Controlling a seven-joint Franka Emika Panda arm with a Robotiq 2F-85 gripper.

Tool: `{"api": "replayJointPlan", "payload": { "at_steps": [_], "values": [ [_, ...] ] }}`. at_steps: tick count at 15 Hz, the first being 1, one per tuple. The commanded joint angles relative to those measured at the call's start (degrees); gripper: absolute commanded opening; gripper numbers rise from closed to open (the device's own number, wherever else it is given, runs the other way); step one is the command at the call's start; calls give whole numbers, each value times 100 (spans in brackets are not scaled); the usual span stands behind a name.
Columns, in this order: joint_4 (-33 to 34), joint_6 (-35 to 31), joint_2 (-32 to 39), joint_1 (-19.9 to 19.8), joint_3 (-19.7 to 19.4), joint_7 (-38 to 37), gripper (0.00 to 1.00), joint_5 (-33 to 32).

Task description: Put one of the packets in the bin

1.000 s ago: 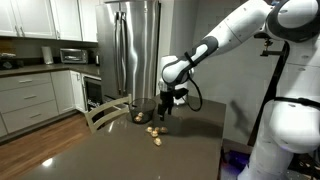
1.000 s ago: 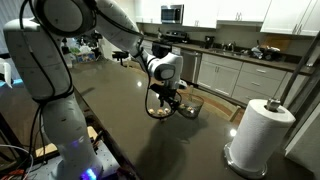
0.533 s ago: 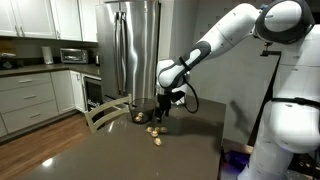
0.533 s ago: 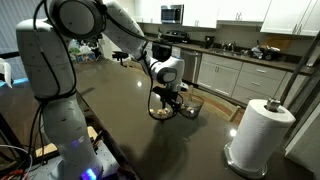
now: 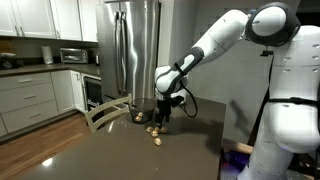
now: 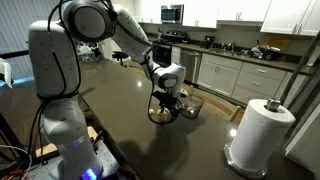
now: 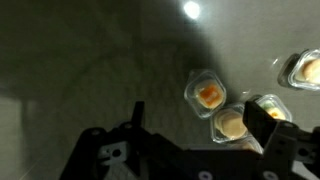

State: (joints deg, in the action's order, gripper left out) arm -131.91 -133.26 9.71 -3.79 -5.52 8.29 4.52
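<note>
Several small clear packets with orange and cream filling lie on the dark table. In the wrist view I see an orange one (image 7: 207, 92), a cream one (image 7: 232, 123) and another at the right edge (image 7: 303, 68). They also show in both exterior views (image 5: 153, 129) (image 6: 157, 113). My gripper (image 7: 200, 128) is open and empty, low over the packets, with the cream packet just inside its right finger. It also shows in both exterior views (image 5: 161, 116) (image 6: 166, 104). A small dark bin (image 6: 192, 105) stands on the table just beyond the packets.
A paper towel roll (image 6: 262, 132) stands on the table's near corner. A chair back (image 5: 105, 112) is at the table's far edge. Kitchen cabinets and a steel fridge (image 5: 135, 50) are behind. Dark bare table surface (image 5: 90, 150) spreads around the packets.
The arm has swung a little and the gripper has shifted slightly and sunk closer to the packets. The jaws stay open. The packets have not moved.
</note>
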Motion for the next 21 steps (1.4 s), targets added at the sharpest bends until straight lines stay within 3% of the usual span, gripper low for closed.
{"api": "replayJointPlan", "payload": {
  "at_steps": [1, 6, 7, 9, 11, 19, 21],
  "values": [
    [89, 143, 149, -157, 132, 401, 100, 305],
    [64, 188, 212, -175, 169, 471, 100, 333],
    [58, 197, 214, -184, 175, 481, 95, 329],
    [58, 208, 222, -199, 178, 507, 70, 316],
    [59, 223, 222, -208, 177, 524, 63, 318],
    [10, 251, 94, -190, 168, 460, 11, 262],
    [-11, 291, 30, -172, 166, 413, 6, 236]
  ]
}}
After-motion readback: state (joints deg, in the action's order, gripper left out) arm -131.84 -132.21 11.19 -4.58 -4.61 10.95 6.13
